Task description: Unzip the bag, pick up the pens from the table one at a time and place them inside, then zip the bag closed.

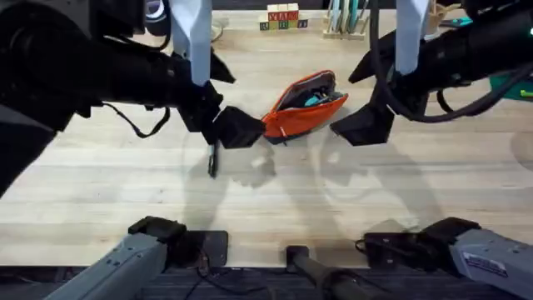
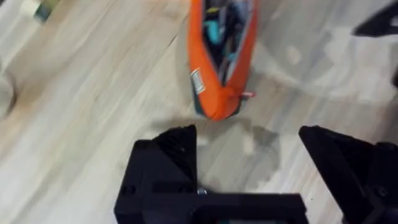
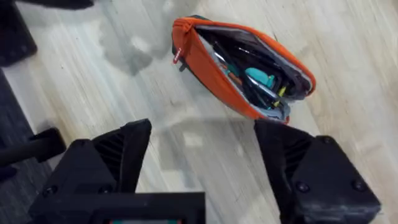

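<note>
Left gripper spread open above table; unzipped bag just beyond, contents blurred.

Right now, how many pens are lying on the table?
1. One dark pen lies on the table beside the left gripper; another may be hidden inside the open bag.

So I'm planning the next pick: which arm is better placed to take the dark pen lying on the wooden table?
Left. Its gripper hangs open almost directly above the slim dark pen, while the right gripper sits to the right of the open orange fabric pouch.
</note>
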Robot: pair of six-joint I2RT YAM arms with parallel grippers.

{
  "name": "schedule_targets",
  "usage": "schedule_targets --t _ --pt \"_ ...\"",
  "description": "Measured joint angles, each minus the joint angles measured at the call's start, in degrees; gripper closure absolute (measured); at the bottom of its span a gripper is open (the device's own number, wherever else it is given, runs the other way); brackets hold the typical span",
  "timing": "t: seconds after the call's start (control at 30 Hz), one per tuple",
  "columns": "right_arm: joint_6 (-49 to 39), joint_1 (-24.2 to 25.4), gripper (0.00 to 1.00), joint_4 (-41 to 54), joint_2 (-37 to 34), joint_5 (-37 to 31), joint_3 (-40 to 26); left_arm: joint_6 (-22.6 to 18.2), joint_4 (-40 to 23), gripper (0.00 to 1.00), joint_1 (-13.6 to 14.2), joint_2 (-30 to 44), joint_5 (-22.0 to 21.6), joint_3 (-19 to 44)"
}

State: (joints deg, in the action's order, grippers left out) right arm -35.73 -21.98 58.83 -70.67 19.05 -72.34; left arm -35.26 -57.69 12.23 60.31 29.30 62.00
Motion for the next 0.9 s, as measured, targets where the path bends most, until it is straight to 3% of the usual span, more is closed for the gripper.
schedule_targets --t 0.2,0.33,0.53,0.9 --pt "0.3 0.0 0.003 0.0 0.0 0.0 0.0 12.8 -1.8 0.006 0.0 0.0 -11.8 0.0" --pt "0.4 0.0 0.004 0.0 0.0 -0.9 0.0 17.5 -5.6 0.006 0.0 0.0 -17.1 0.0" --pt "0.6 0.0 0.003 0.0 0.0 -4.4 0.0 19.9 -11.5 0.006 0.0 0.0 -20.2 0.0" --pt "0.6 0.0 0.004 0.0 0.0 -5.8 0.0 20.7 -13.8 0.006 0.0 0.0 -21.2 0.0"
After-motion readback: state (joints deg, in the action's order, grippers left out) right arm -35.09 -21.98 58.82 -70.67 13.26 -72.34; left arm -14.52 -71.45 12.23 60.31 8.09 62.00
